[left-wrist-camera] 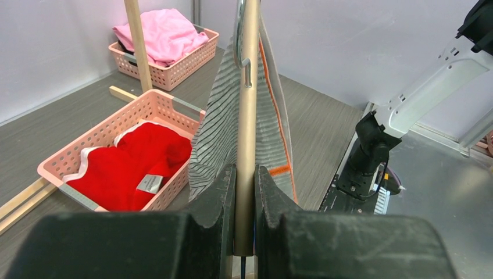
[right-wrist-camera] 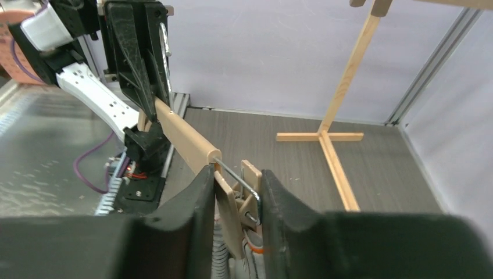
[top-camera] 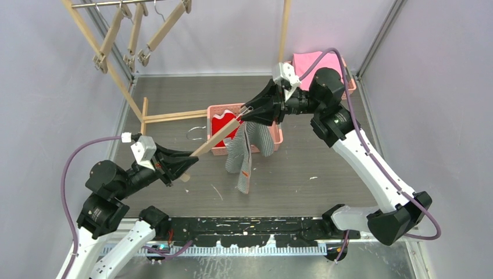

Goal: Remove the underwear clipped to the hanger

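Observation:
A wooden hanger bar point(top-camera: 212, 139) runs slanted between both grippers. My left gripper point(top-camera: 185, 164) is shut on its near end; the bar stands between the fingers in the left wrist view point(left-wrist-camera: 245, 116). My right gripper point(right-wrist-camera: 237, 180) is shut on the hanger's wooden clip point(right-wrist-camera: 243, 197), at the bar's far end in the top view point(top-camera: 247, 113). The grey-and-white striped underwear point(top-camera: 244, 154) hangs from that clip, clear of the table. The red underwear point(top-camera: 224, 125) lies in a pink basket point(top-camera: 216, 150). The peach underwear is out of view.
A second pink basket point(top-camera: 350, 78) at the back right holds a bright pink cloth point(top-camera: 314, 61). A wooden rack with empty clip hangers point(top-camera: 131, 35) stands at the back left, its base point(top-camera: 168, 116) on the table. A wooden post point(top-camera: 285, 29) rises behind the right gripper.

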